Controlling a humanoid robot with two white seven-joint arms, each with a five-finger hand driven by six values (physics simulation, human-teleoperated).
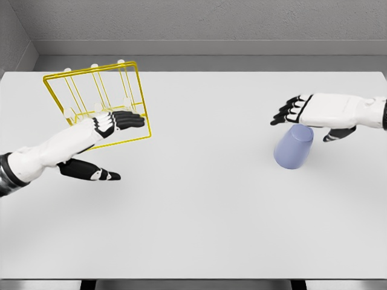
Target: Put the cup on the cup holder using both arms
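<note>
Hovering over the blue cup at table right, right hand fingers spread for grasping; left hand, fingers extended and empty, waits beside the yellow cup holder

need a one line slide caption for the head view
Open left hand by yellow cup holder; open right hand above blue cup.

No readable text, label, brand, number or sign appears anywhere, neither on the smooth lavender-blue plastic cup nor on the yellow wire cup holder.
</note>
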